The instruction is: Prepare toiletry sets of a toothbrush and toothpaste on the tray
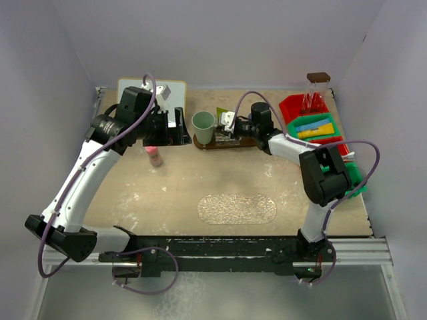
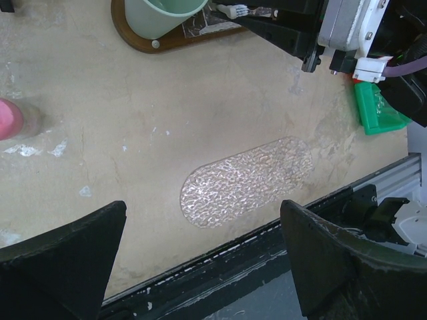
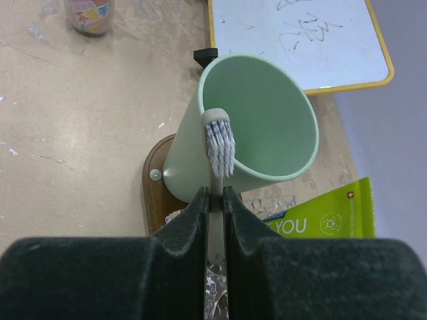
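Toothbrush (image 3: 219, 140), slim with a pale handle and white-and-dark bristles, is pinched in your right gripper (image 3: 213, 195). The jaws are nearly closed on the handle, the head sticks out past the fingertips, and the bristles face the wrist camera. The head sits right at the near rim of the mint-green plastic cup (image 3: 267, 127); can't tell if it touches.

The cup stands on the dark brown oval wooden tray (image 3: 155, 193), and what you can see of its inside holds nothing. Just beside the cup's base lies a lime-green toothpaste tube (image 3: 330, 217) printed "YOU", next to crinkled clear wrap. Can't tell if it's fully on the tray.

Your left gripper (image 2: 202, 217) is spread wide with nothing in it, left of the tray above the tabletop, near the cup.

On the far right, a green plastic bin (image 1: 290, 107) holds yellow and blue pieces too small to identify. Another green plastic bin (image 1: 357, 179) sits nearer the arm bases.

Count: one toothbrush, one cup, one tube, one tray, and one pink-capped bottle (image 1: 155, 157) standing apart, left of the tray.
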Tool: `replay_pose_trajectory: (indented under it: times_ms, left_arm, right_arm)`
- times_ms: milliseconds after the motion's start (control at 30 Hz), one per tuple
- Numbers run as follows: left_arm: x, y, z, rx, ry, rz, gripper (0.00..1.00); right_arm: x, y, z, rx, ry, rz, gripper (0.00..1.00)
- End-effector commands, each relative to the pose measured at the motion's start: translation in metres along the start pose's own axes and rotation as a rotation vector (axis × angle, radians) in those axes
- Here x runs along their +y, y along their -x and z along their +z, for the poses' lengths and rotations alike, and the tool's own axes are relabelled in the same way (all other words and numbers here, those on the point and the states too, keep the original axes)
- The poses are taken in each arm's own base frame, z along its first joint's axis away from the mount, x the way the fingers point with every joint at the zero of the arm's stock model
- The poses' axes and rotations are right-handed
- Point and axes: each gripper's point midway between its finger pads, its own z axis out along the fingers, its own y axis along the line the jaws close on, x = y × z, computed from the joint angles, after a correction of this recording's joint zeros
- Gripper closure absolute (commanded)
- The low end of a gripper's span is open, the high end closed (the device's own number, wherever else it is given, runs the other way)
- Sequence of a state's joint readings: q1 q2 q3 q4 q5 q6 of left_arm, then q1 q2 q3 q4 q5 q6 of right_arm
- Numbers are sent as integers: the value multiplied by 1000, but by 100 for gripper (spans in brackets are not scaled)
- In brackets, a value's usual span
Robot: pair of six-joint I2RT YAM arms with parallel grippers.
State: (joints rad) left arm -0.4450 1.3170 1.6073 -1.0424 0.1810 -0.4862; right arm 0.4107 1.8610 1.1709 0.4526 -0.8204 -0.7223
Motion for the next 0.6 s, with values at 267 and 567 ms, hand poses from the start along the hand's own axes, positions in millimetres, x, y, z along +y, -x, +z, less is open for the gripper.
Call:
replay_pose_trajectory:
  times_ms: [267, 567]
  left_arm:
    - [-4, 13, -10, -38, -13, 31, 6]
    - [-6, 16, -10, -45, -19, 33, 6]
  right_arm:
    - [-6, 3, 4, -27, -14, -37, 81]
    - [1, 12, -4, -41, -4, -31, 65]
